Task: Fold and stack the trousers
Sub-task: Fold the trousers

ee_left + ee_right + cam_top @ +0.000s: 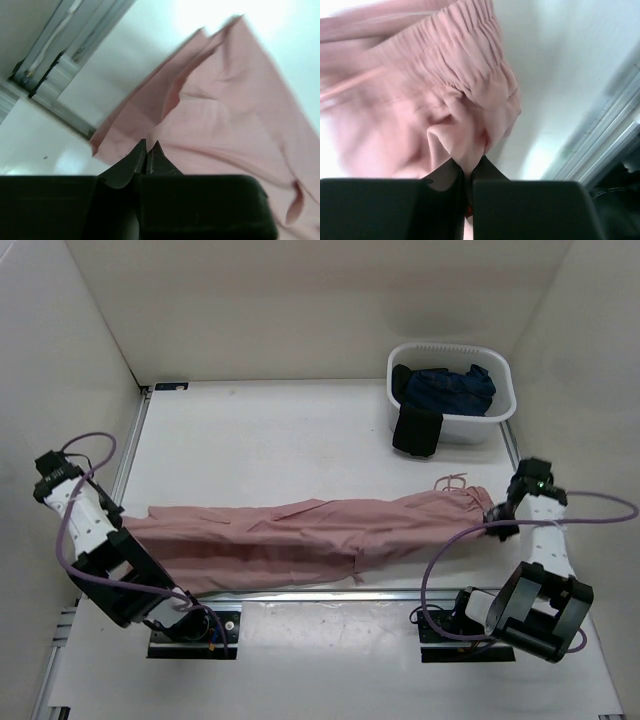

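Note:
Pink trousers (300, 535) lie stretched across the table from left to right, folded lengthwise. My left gripper (128, 530) is shut on the leg-end cloth (215, 115) at the far left; its fingers (136, 159) pinch the fabric edge. My right gripper (497, 518) is shut on the elastic waistband (465, 75) at the right end, with a fold of pink cloth (465, 150) bunched between its jaws. A pink drawstring (452, 480) trails off the waistband.
A white basket (500, 415) stands at the back right holding dark blue clothes (450, 388), with a black garment (416, 432) hanging over its front rim. Purple cables loop beside both arms. White walls enclose the table on three sides.

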`<state>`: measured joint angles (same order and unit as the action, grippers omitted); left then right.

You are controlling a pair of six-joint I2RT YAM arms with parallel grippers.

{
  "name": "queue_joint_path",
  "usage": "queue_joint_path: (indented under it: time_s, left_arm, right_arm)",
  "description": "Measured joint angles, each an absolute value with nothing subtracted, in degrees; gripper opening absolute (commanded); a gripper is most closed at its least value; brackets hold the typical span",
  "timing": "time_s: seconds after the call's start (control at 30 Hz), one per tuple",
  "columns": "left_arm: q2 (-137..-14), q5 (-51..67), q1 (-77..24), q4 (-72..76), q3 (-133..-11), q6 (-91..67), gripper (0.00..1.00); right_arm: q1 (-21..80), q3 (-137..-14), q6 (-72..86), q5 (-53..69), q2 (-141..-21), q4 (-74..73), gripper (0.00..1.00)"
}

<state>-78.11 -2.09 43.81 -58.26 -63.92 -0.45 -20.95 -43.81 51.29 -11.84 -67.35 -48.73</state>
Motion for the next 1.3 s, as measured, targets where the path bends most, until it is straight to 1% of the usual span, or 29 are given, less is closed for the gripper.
queue_joint_path:
  time_s: [0.1,0.23,0.3,0.33,0.4,0.47,0.53,0.63,0.7,0.77,0.83,0.9,0.97,1.1,1.2,1.3]
  left_arm:
    - [-84.0,1.6,40.9,-61.4,-72.9,-0.9,0.14]
    - [-93.7,6.2,35.6,-63.9,-89.6,-1.4,0.14]
    - [-97.2,8.1,33.7,-63.4,-97.6,-1.5,0.14]
    - [-97.5,8.6,33.2,-62.7,-99.5,-1.5,0.14]
    - [-96.5,9.2,32.9,-61.6,-99.9,-1.5,0.14]
    - [-92.9,9.1,33.2,-59.7,-95.5,-1.4,0.14]
    - [-86.8,8.2,33.8,-58.3,-86.1,-1.1,0.14]
    - [-76.1,5.0,34.6,-58.4,-67.1,-0.8,0.14]
    - [-71.9,2.3,34.8,-58.2,-57.8,-0.7,0.14]
    - [-69.5,-0.3,34.9,-59.2,-50.4,-0.5,0.14]
    - [-68.5,-2.3,35.1,-60.2,-46.1,-0.4,0.14]
    - [-68.2,-4.1,35.5,-60.5,-45.4,-0.4,0.14]
    - [-68.3,-5.3,35.8,-60.4,-47.5,-0.4,0.14]
    - [-70.8,-5.9,36.6,-60.4,-57.4,-0.5,0.14]
    - [-74.9,-3.6,37.1,-62.1,-65.9,-1.3,0.14]
    - [-76.5,-2.7,37.1,-64.4,-68.4,-1.6,0.14]
  right_arm:
    - [-20.1,-57.8,49.7,-8.0,-69.6,-50.9,0.00]
    - [-18.5,-78.2,49.1,1.0,-79.6,-50.3,0.00]
    - [-17.7,-84.9,48.4,5.8,-85.3,-47.5,0.00]
    - [-17.5,-86.3,47.8,7.8,-87.4,-45.5,0.00]
    - [-17.6,-86.1,46.0,11.0,-89.9,-41.5,0.00]
    - [-17.7,-82.7,43.2,13.0,-90.7,-37.3,0.00]
    - [-18.2,-78.1,40.0,14.0,-90.7,-34.5,0.00]
    - [-20.6,-68.5,36.4,15.1,-90.7,-29.6,0.00]
    - [-22.9,-62.1,35.5,16.2,-91.0,-27.3,0.00]
    - [-25.7,-57.3,35.1,17.2,-92.2,-26.7,0.00]
    - [-28.3,-54.9,34.6,18.7,-94.5,-26.5,0.00]
    - [-30.0,-54.6,33.7,19.5,-96.2,-26.4,0.00]
    - [-30.5,-54.9,33.0,20.4,-96.4,-26.5,0.00]
    - [-30.9,-58.8,32.3,22.3,-96.4,-28.7,0.00]
    - [-31.6,-62.8,32.6,25.2,-96.4,-33.7,0.00]
    - [-32.9,-65.1,32.6,26.7,-96.4,-37.7,0.00]
